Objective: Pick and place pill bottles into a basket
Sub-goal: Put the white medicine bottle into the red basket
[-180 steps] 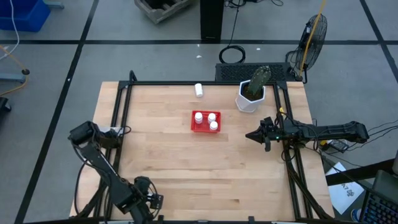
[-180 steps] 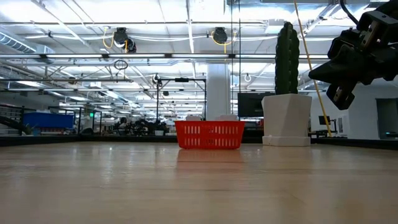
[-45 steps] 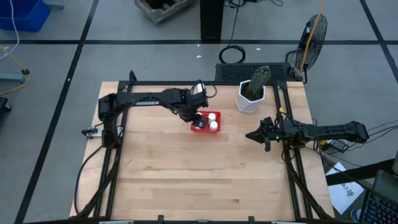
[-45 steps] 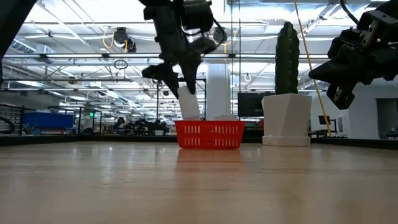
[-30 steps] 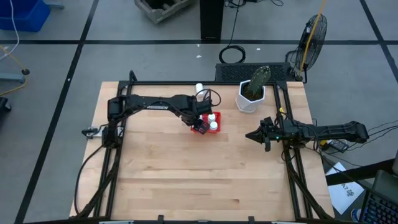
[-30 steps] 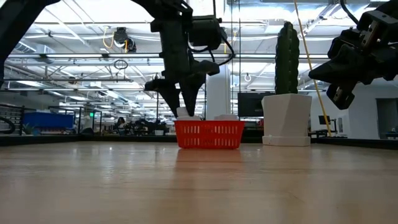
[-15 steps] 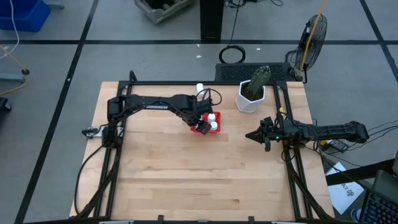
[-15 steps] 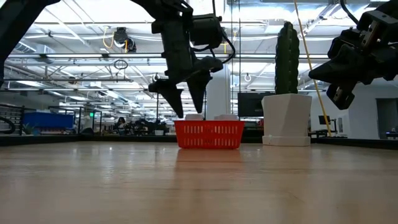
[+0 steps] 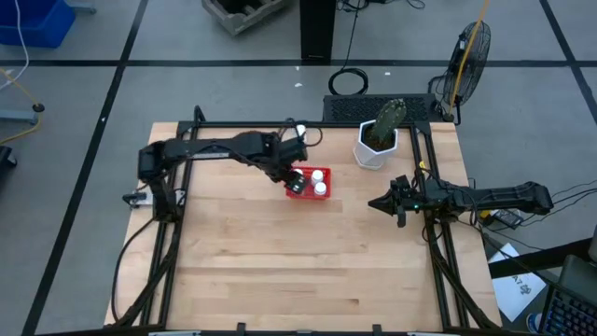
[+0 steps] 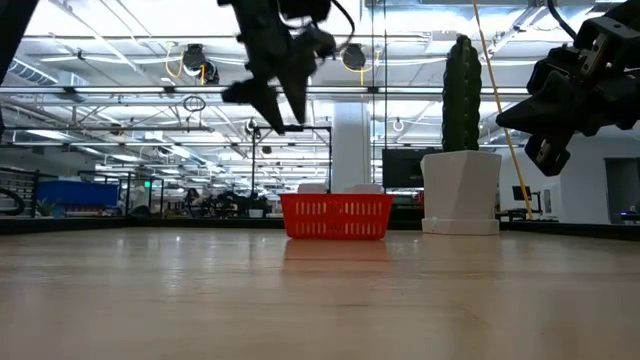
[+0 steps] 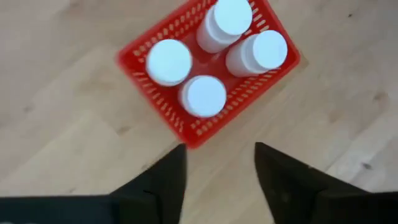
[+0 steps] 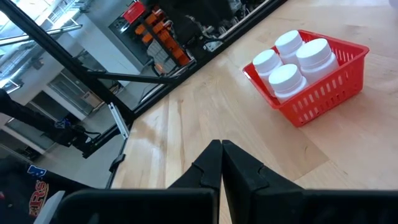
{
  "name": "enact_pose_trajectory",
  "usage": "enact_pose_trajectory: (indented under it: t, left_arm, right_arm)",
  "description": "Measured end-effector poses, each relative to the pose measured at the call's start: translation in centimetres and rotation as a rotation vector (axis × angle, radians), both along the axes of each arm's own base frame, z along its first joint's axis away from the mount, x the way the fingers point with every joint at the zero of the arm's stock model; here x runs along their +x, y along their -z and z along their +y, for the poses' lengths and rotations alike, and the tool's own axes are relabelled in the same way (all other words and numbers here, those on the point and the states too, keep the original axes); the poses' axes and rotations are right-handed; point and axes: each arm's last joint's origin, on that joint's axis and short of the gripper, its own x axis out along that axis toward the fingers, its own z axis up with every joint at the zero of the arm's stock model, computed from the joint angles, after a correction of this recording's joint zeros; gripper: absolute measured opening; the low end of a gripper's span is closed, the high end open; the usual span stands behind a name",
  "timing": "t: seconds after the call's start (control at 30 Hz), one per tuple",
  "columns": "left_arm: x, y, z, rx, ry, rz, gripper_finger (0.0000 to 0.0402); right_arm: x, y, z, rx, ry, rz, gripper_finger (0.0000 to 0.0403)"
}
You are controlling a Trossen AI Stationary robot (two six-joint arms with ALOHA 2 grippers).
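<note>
The red basket (image 11: 140,81) stands on the wooden table, a little behind its middle (image 9: 308,196). Several white pill bottles (image 11: 203,95) stand upright in it, caps up. My left gripper (image 11: 221,149) hangs open and empty above the basket's left side, well clear of it in the low view (image 10: 262,112). My right gripper (image 9: 373,203) waits shut and empty at the table's right side, pointing level toward the basket (image 12: 323,87).
A white planter with a cactus (image 9: 378,140) stands at the back right, close to the basket's right in the low view (image 10: 460,190). Black frame rails (image 9: 177,187) run along the table's edges. Bare wood lies in front of the basket.
My left gripper has let go of a pill bottle it had lowered into the basket: its fingers spread, then it rose straight up and drew a little toward the table's left. The bottle stays upright in the basket.
</note>
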Motion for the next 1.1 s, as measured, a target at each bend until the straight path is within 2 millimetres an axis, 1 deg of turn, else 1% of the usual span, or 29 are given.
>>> enact_pose_trajectory:
  t: [0.13, 0.2, 0.27, 0.3, 0.37, 0.47, 0.6, 0.67, 0.73, 0.83, 0.87, 0.9, 0.93, 1.03, 1.1]
  left_arm:
    - [-1.8, -2.6, -1.4, 0.035, 0.032, -0.031, 0.0111]
    - [-2.6, -4.0, -2.3, 0.061, 0.050, -0.069, 0.0069]
    - [-3.6, -5.5, -3.3, 0.083, 0.073, -0.117, 0.0026]
    - [-3.9, -6.1, -3.7, 0.089, 0.084, -0.142, 0.0013]
    - [-4.8, -7.5, -4.6, 0.098, 0.090, -0.203, 0.0010]
    - [-6.3, -9.1, -5.8, 0.120, 0.074, -0.257, 0.0022]
    - [-8.8, -11.2, -7.6, 0.181, 0.048, -0.337, 0.0018]
    - [-10.2, -12.1, -8.7, 0.229, 0.018, -0.386, 0.0007]
    - [-11.6, -12.9, -9.8, 0.276, 0.004, -0.461, 0.0005]
    - [-13.8, -13.0, -11.0, 0.303, 0.022, -0.551, 0.0011]
    - [-14.5, -12.8, -11.2, 0.303, 0.025, -0.577, 0.0012]
    - [-15.3, -12.4, -11.4, 0.299, 0.028, -0.594, 0.0013]
    - [-16.2, -11.7, -11.5, 0.292, 0.029, -0.603, 0.0013]
    - [-18.4, -9.3, -11.4, 0.243, 0.000, -0.655, 0.0005]
    - [-19.4, -8.0, -11.3, 0.208, 0.011, -0.728, 0.0004]
  right_arm:
    - [0.0, 0.0, -0.2, -0.056, 0.045, -0.001, 0.0004]
    - [0.0, -0.1, -0.2, -0.054, 0.054, -0.007, 0.0004]
    - [0.0, -0.2, -0.2, -0.012, 0.066, -0.019, 0.0004]
    - [0.1, -0.3, -0.2, 0.046, 0.076, -0.034, 0.0004]
    - [0.1, -0.6, -0.2, 0.198, 0.089, -0.070, 0.0004]
    - [0.1, -1.3, -0.2, 0.366, 0.099, -0.138, 0.0004]
    - [0.1, -2.4, -0.5, 0.454, 0.175, -0.280, 0.0004]
    - [0.1, -3.0, -0.4, 0.523, 0.160, -0.346, 0.0004]
    - [0.1, -3.8, -0.3, 0.567, 0.121, -0.418, 0.0004]
    - [-0.1, -5.0, -0.3, 0.549, 0.105, -0.541, 0.0004]
    - [0.1, -5.1, -0.3, 0.521, 0.118, -0.539, 0.0004]
    - [0.4, -4.7, -0.3, 0.474, 0.135, -0.489, 0.0004]
    - [0.9, -5.6, -0.3, 0.422, 0.142, -0.453, 0.0004]
    - [2.6, -10.5, 0.1, 0.279, 0.122, -0.435, 0.0004]
    - [4.6, -13.6, 0.7, 0.139, 0.088, -0.390, 0.0004]
